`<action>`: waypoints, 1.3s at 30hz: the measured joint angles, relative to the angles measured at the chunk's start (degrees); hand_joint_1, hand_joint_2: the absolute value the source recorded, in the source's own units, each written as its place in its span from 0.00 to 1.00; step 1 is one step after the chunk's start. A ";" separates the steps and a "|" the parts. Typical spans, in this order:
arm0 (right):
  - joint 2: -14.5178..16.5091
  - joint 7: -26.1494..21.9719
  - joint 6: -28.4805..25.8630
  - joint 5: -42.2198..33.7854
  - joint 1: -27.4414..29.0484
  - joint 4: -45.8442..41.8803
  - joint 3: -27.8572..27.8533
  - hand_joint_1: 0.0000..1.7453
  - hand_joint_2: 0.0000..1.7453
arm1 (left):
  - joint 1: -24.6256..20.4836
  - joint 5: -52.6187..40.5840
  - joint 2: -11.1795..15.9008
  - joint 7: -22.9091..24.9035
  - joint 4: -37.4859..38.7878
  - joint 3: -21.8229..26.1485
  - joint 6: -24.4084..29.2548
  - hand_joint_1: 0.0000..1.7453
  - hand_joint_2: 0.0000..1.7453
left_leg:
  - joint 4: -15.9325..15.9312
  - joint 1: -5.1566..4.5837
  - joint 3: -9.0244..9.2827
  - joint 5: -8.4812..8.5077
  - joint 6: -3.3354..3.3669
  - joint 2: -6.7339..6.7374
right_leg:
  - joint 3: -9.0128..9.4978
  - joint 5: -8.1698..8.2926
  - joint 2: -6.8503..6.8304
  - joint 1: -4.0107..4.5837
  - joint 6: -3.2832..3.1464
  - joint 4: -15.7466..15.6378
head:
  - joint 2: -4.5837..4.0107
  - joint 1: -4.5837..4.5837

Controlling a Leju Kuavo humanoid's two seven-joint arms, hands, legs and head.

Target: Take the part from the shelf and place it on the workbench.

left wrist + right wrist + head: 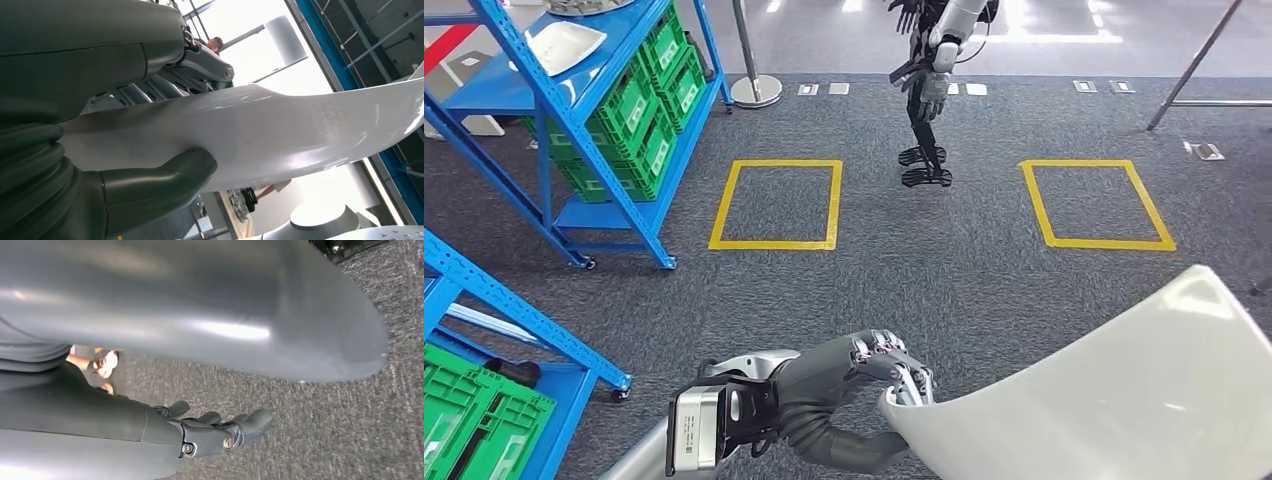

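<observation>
The part (1124, 390) is a large white curved panel, low at the right of the head view, over grey carpet. My left hand (854, 385) grips its near left edge, fingers curled over the top and thumb underneath. In the left wrist view the thumb (165, 180) presses the panel (280, 130) from one side while the fingers hold the other. The right wrist view shows my right hand (220, 432) with its fingers stretched out and nothing in them.
A blue shelf with green crates (634, 110) and a white part (564, 45) stands far left. A second blue shelf (484, 400) is near left. Another robot (929, 90) stands ahead between two yellow floor squares (776, 204), (1096, 204). A post base (756, 90) sits beyond.
</observation>
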 joint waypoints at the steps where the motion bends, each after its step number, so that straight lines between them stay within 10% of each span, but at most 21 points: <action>1: 0.00 -0.18 0.06 -0.02 -0.01 0.00 -0.01 0.00 0.00 | 0.09 0.01 0.04 -0.02 -0.28 0.00 -0.11 1.00 1.00 | -3.39 0.07 1.57 2.09 0.15 -0.43 | 0.02 0.04 0.69 -0.02 0.09 0.05 | 0.01 -0.04; 4: 0.01 -0.58 0.09 -0.10 -0.21 0.00 -0.03 0.00 0.00 | 0.13 0.04 0.06 -0.07 -1.19 0.01 -0.44 1.00 1.00 | -13.55 0.21 6.05 6.13 0.63 -3.31 | -0.27 0.26 2.43 -0.07 0.80 0.24 | 0.00 -0.12; 7: 0.07 -1.28 0.11 -0.17 -0.24 0.00 -0.19 0.00 0.00 | 0.10 -0.01 -0.03 0.04 -2.14 -0.01 -0.66 1.00 1.00 | -14.80 -0.06 6.43 6.55 1.56 -2.74 | -0.76 0.72 3.64 -0.36 2.08 0.01 | -0.01 -0.14; 10: 0.16 -1.76 0.10 -0.53 -0.44 0.00 -0.40 0.00 0.00 | 0.04 -0.10 -0.34 0.18 -3.25 -0.04 -0.81 1.00 1.00 | -15.58 0.02 6.66 7.24 2.77 -0.86 | -2.61 -1.56 0.53 -0.24 2.64 3.67 | -0.01 0.24; 14: 0.28 -2.35 0.12 -0.79 -0.86 0.00 -0.45 0.00 0.00 | 0.18 -0.30 -0.40 0.40 -3.77 -0.14 -0.98 1.00 1.00 | -15.48 -0.29 6.32 7.23 3.16 1.92 | -8.20 -6.94 -2.01 -0.10 3.15 15.88 | -0.01 0.65; 20: 0.38 -2.91 0.38 -0.73 -1.02 0.00 -0.45 0.00 0.00 | 0.14 -0.55 -0.44 0.92 -4.35 -0.30 -0.98 1.00 1.00 | -14.86 -0.67 6.43 6.39 2.00 5.05 | 0.78 -0.98 -5.66 0.43 1.96 0.24 | 0.01 0.78; 24: 0.42 -3.32 0.63 -0.42 -0.81 0.00 -0.45 0.00 0.00 | 0.13 -1.23 -0.50 1.47 -4.38 -0.38 -0.93 1.00 1.00 | -13.90 -0.53 6.45 5.25 0.73 4.43 | 0.71 -0.56 -3.78 0.29 0.48 -0.16 | 0.00 0.61; 28: 0.45 -3.34 0.68 -0.11 -1.10 0.00 -0.45 0.00 0.00 | 0.34 -1.43 -0.30 1.64 -4.29 -0.45 -0.83 1.00 1.00 | -0.98 0.01 0.55 -1.30 -0.26 0.26 | 0.62 -0.27 -1.63 0.11 -0.17 -0.30 | 0.01 0.16; 30: 0.46 -3.12 0.69 -0.07 -1.05 0.00 -0.45 0.00 0.00 | 0.42 -1.56 -0.19 1.78 -4.15 -0.48 -0.80 1.00 1.00 | 1.20 0.12 -0.67 -0.91 -0.30 0.11 | 0.63 -0.26 -0.35 0.11 -0.15 -0.28 | 0.00 0.08; 34: 0.66 -2.47 0.64 -0.04 -1.08 0.00 -0.45 0.00 0.00 | 0.28 -1.70 -0.21 2.05 -3.78 -0.52 -0.77 1.00 1.00 | -12.21 0.49 5.27 6.20 0.28 -2.85 | 0.65 -0.17 2.29 0.13 0.51 -0.17 | 0.00 -0.04; 39: 0.92 -2.46 0.59 -0.03 -0.69 0.00 -0.46 0.00 0.00 | 0.04 -1.89 -0.80 2.52 -3.09 -0.52 -0.55 1.00 1.00 | -15.41 0.16 6.45 7.30 2.00 -2.10 | -0.34 -0.02 2.99 -0.36 2.47 0.11 | -0.01 0.08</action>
